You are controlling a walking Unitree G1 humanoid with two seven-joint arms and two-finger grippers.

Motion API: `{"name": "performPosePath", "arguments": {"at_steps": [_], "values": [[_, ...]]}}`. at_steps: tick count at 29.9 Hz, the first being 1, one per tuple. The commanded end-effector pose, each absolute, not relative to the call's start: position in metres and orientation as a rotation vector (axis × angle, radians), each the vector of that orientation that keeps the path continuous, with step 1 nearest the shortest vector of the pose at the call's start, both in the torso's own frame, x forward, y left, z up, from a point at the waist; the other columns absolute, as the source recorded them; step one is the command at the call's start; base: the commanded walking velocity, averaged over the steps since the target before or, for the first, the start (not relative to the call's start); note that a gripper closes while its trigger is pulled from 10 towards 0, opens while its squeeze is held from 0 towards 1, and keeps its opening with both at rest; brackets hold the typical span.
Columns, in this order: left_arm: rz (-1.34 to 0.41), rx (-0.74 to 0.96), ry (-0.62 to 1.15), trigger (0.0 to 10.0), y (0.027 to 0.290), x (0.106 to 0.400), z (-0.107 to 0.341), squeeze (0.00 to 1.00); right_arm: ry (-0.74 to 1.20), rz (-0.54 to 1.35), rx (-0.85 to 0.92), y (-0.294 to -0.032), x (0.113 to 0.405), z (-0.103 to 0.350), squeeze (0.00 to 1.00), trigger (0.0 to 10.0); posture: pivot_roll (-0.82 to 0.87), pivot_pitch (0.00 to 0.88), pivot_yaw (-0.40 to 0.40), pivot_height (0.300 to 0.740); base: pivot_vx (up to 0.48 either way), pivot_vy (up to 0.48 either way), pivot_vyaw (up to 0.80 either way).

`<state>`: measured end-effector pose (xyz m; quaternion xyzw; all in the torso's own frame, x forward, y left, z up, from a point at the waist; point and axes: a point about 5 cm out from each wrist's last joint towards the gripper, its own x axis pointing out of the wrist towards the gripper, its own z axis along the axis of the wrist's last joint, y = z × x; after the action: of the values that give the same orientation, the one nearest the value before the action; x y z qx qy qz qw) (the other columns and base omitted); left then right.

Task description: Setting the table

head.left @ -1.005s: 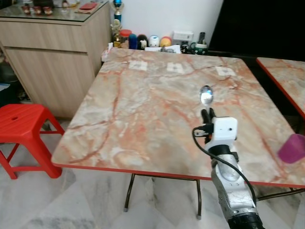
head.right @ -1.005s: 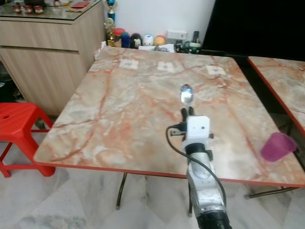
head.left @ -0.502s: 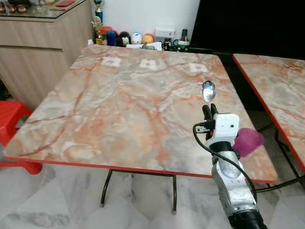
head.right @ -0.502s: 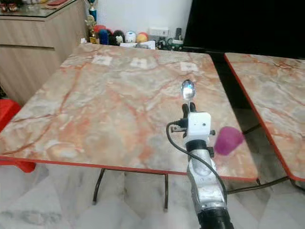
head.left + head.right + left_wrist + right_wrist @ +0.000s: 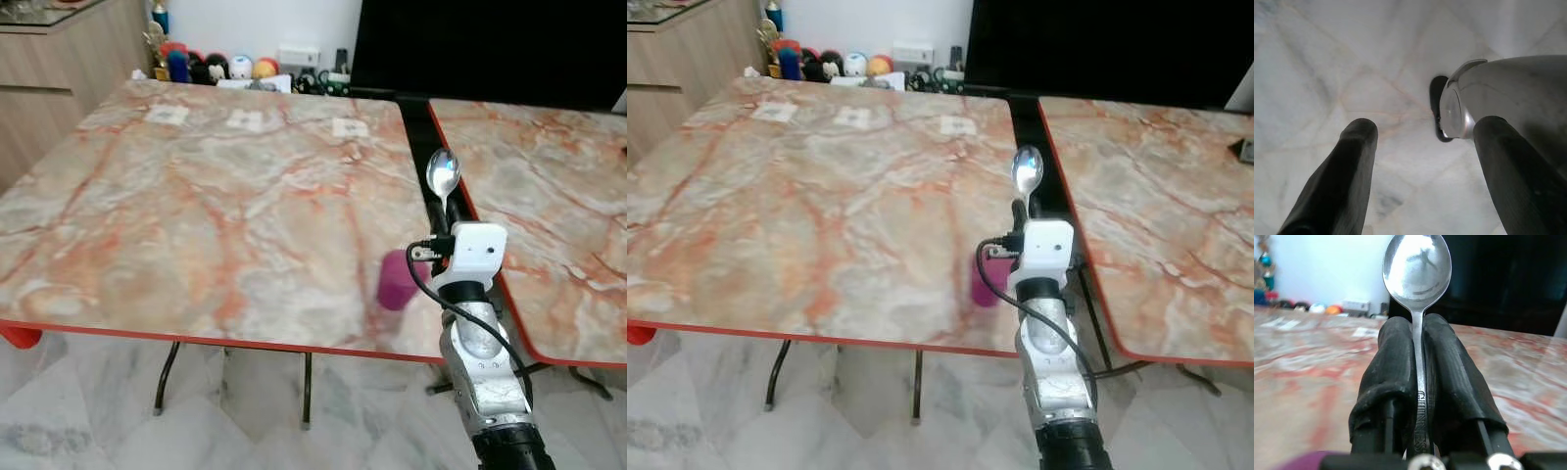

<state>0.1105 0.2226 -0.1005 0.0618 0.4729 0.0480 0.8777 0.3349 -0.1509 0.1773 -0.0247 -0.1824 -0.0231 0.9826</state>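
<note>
- The right pincer (image 5: 437, 231) is clamping a spoon (image 5: 442, 176) by its handle — fingers (image 5: 1396, 362) pressed tight on either side, bowl pointing up and away.
- It is hovering over the near right corner of the desk (image 5: 196, 196), above the dark gap between this desk and a second desk (image 5: 549, 196) to the right.
- A purple cup (image 5: 397, 280) is standing on the desk near its front edge, just left of the right arm; blur is making its outline soft.
- The left pincer (image 5: 1420, 166) is hanging idle over the pale marble floor (image 5: 1327, 58), its fingers spread wide and holding nothing.
- As for progress — the setting is looking barely begun: only the cup is down, the spoon is not yet laid, and no plates or other cutlery are showing on the desk.
- Small ornaments (image 5: 211, 69) are lining the far edge by the wall.
</note>
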Motion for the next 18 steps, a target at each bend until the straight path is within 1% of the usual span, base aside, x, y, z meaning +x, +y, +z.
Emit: {"name": "performPosePath", "arguments": {"at_steps": [1, 9, 18], "values": [[0.084, 0.121, 1.029, 10.0, 0.2163, 0.1004, -0.1051, 0.00, -0.388, -0.086, -0.046, -0.1619, 0.3336, 0.1817, 0.00, 10.0, 0.04, 0.115, -0.035, 0.740, 0.000, -0.446, 0.00], [0.078, 0.119, 1.030, 10.0, 0.2152, 0.1002, -0.1053, 0.00, -0.380, -0.102, -0.047, -0.1652, 0.3342, 0.1790, 0.00, 10.0, 0.04, 0.108, -0.035, 0.740, 0.000, -0.442, 0.00], [0.070, 0.125, 1.029, 10.0, 0.2147, 0.1003, -0.1053, 0.00, -0.379, -0.109, -0.046, -0.1658, 0.3340, 0.1777, 0.00, 10.0, 0.02, 0.080, -0.029, 0.740, 0.000, -0.443, 0.00]]}}
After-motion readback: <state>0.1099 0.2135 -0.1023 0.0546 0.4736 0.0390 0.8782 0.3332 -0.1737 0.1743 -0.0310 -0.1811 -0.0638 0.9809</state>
